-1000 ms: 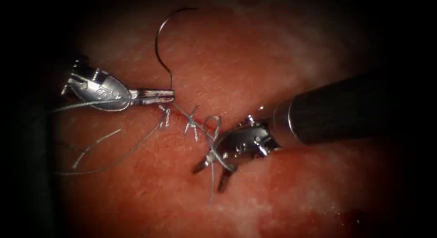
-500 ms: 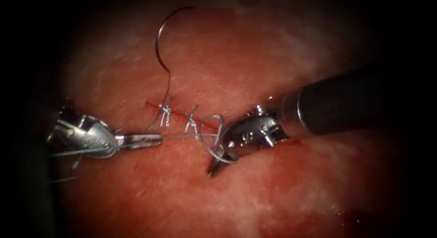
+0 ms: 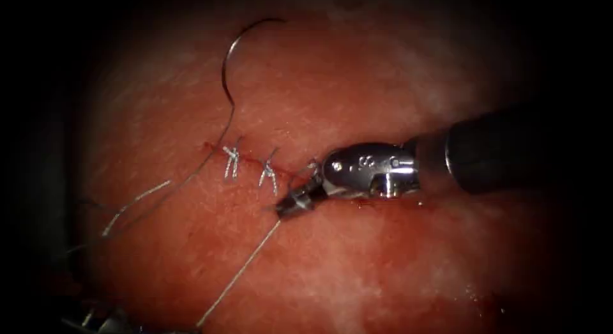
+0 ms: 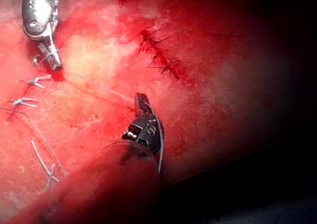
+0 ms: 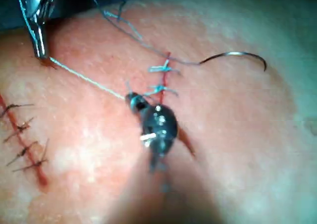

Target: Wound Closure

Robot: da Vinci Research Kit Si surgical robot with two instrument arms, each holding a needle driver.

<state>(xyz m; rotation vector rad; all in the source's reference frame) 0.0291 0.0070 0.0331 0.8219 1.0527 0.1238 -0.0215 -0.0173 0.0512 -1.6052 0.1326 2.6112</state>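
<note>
In the endoscope view the left tool has swung from beside the knots down to the lower left edge, and a taut thread now runs from it up to the right tool, whose jaws are clenched on the thread at the cut, just right of two knots; that pull suggests a throw is being tightened. The needle lies free on the tissue, upper left, not in it. In the left wrist view the left tool looks closed, probably on thread, though the strand is hard to see there. In the right wrist view the thread stretches straight between both tools. No legible writing.
</note>
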